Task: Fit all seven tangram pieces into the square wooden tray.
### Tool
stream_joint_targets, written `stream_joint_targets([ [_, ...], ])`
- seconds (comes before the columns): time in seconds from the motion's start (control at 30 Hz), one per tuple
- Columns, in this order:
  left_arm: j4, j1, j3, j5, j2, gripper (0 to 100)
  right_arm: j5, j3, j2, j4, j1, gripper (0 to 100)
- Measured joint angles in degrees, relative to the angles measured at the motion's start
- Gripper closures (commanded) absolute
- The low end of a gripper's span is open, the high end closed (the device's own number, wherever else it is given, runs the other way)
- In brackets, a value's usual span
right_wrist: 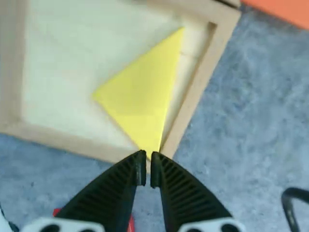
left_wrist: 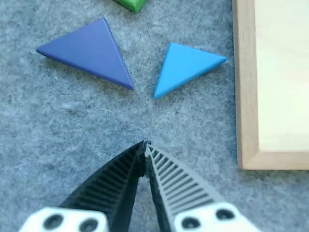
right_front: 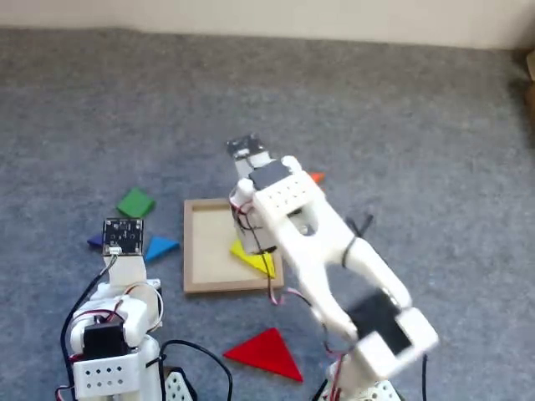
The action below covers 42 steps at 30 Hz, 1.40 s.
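Hovering right hand [right_wrist: 145,166] closed together, gripping nothing | yellow triangle [right_wrist: 142,96] just beside it | inside wooden tray [right_wrist: 203,77]

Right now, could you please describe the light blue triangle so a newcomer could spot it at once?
Find the square wooden tray. Two blue triangles lie outside its left edge in the high view. The light blue triangle is nearer the tray, smaller and paler than the dark blue triangle.

Grey table [right_front: 401,125] bears tray [right_front: 188,246]; red triangle [right_front: 266,352]; green square [right_front: 135,203]
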Motion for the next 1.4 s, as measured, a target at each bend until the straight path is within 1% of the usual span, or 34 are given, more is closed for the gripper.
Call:
stream_joint_targets([
  [0.13,0.0,0.0,0.0,0.0,0.0,99,3.96,6.68,-11.69,0.53,-0.26,96.7],
  [0.27,0.0,0.0,0.0,0.0,0.0,99,8.53,16.7,-21.8,0.97,-3.25,95.0],
  [0.33,0.0,0.0,0.0,0.0,0.0,99,9.76,20.92,-25.58,0.97,-4.57,89.5],
  [0.5,0.0,0.0,0.0,0.0,0.0,99,10.29,30.24,-30.51,0.88,-8.7,68.7],
  [0.6,0.0,0.0,0.0,0.0,0.0,99,10.29,34.73,-31.21,0.88,-12.84,61.8],
  [0.73,0.0,0.0,0.0,0.0,0.0,99,10.46,39.38,-31.21,-1.93,-18.37,60.8],
  [0.97,0.0,0.0,0.0,0.0,0.0,99,10.46,47.74,-31.21,-12.48,-24.09,60.7],
  [1.23,0.0,0.0,0.0,0.0,0.0,99,7.47,51.69,-33.41,-18.46,-27.96,60.7],
  [1.4,0.0,0.0,0.0,0.0,0.0,99,7.03,52.57,-33.76,-19.25,-29.01,60.7],
])
